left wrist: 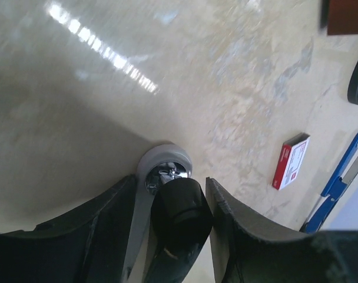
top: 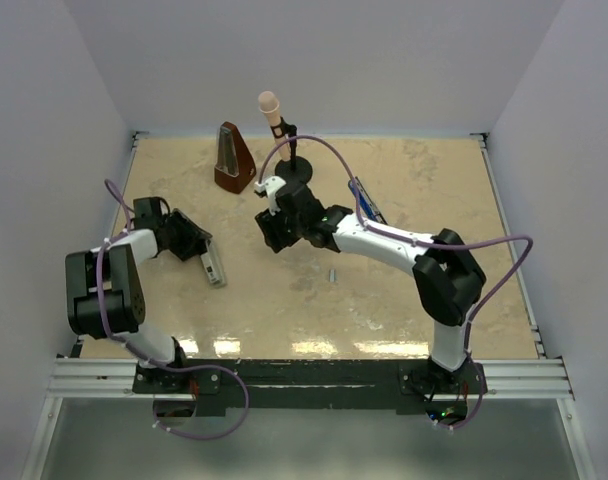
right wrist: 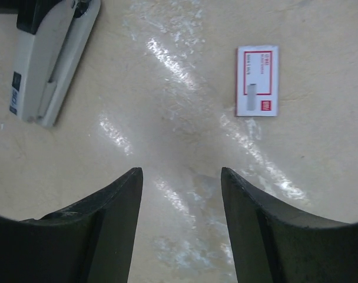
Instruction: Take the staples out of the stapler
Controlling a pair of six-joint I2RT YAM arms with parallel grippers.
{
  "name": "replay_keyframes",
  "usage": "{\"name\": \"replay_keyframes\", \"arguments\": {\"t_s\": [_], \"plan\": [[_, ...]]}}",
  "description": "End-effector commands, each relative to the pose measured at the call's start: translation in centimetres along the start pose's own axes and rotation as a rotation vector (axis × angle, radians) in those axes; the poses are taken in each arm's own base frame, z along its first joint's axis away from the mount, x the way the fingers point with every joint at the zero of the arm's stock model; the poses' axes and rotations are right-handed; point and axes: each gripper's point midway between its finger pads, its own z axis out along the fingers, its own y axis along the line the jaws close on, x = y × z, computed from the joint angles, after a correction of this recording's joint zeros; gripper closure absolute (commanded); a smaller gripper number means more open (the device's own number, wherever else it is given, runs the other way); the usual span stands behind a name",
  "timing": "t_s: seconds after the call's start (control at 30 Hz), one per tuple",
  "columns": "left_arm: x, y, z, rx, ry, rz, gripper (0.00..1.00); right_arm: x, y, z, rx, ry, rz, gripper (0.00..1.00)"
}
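The stapler [left wrist: 341, 168] is grey-white, the box [right wrist: 257, 81] white with red print

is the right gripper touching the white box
Apart. The right wrist view shows bare table between the open right gripper and the white box.

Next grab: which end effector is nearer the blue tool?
Right: the right end effector is left of the blue tool; the left end effector, farther left, straddles the grey stapler.
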Motion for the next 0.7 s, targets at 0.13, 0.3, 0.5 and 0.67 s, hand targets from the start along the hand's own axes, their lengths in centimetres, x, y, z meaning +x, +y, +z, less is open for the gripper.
{"name": "replay_keyframes", "arguments": {"t_s": [0.13, 0.3, 0.5, 0.67], "plan": [[4.6, 2.3, -3.2, -0.018, -0.068, -0.245, 0.42, -4.8, 5.0, 0.1, -0.009, -0.178, 0.133, 0.4], [4.0, -0.3, -5.1, 0.065, -0.116, -0.22, 0.35, -5.0, 7.9, 0.4, -0.06, -0.213, 0.077, 0.37], [-1.1, -0.6, -7.2, -0.112, -0.22, -0.051, 0.27, -4.4, 10.7, 2.4, -0.106, -0.197, -0.017, 0.36], [-5.3, 0.7, -9.4, -0.117, -0.331, -0.041, 0.27, -4.0, 12.6, 3.8, -0.113, -0.196, -0.045, 0.34]]}}
